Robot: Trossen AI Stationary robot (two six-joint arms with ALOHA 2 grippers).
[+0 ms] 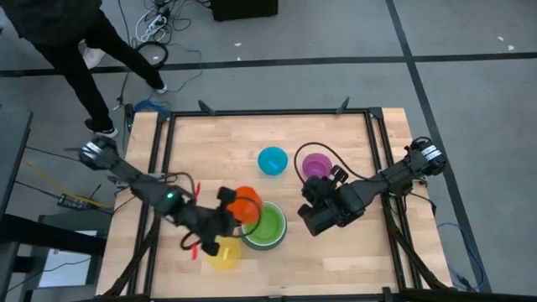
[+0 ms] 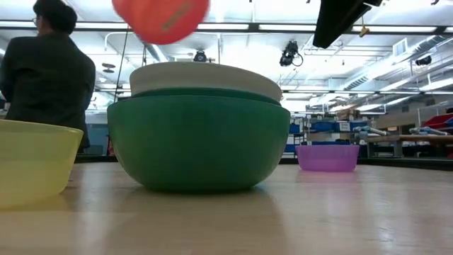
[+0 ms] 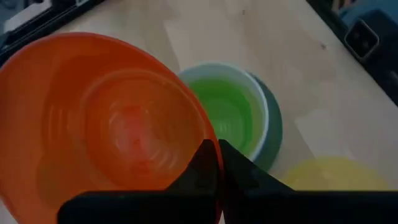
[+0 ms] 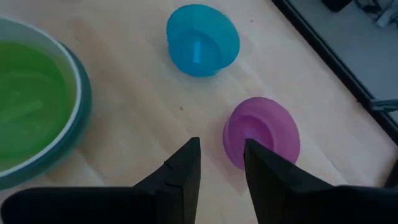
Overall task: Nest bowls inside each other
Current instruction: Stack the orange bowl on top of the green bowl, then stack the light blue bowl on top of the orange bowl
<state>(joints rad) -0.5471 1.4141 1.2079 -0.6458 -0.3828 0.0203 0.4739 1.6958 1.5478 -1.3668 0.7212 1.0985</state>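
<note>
My left gripper (image 1: 228,210) is shut on an orange bowl (image 1: 245,204) and holds it in the air over the near left part of the table, beside a stack of bowls. In that stack a lime green bowl (image 3: 227,112) sits in a white bowl (image 2: 205,76), which sits in the large sage green bowl (image 2: 198,142). A yellow bowl (image 1: 224,253) stands on the table near the front edge. A light blue bowl (image 4: 202,40) and a purple bowl (image 4: 261,130) stand apart farther back. My right gripper (image 4: 221,152) hovers open just short of the purple bowl, with nothing between its fingers. My left gripper pinches the orange bowl's rim (image 3: 205,140) on the side toward the stack. One finger (image 3: 202,165) lies over the bowl's inside and the other outside. The bowl is lifted clear (image 2: 161,18), higher than the stack's top, and tilted with its opening toward the wrist.
A person in dark clothes (image 1: 75,42) stands beyond the table's far left corner. A black frame (image 1: 268,111) runs along the table's edges. Bare wood lies at the table's far left and near right.
</note>
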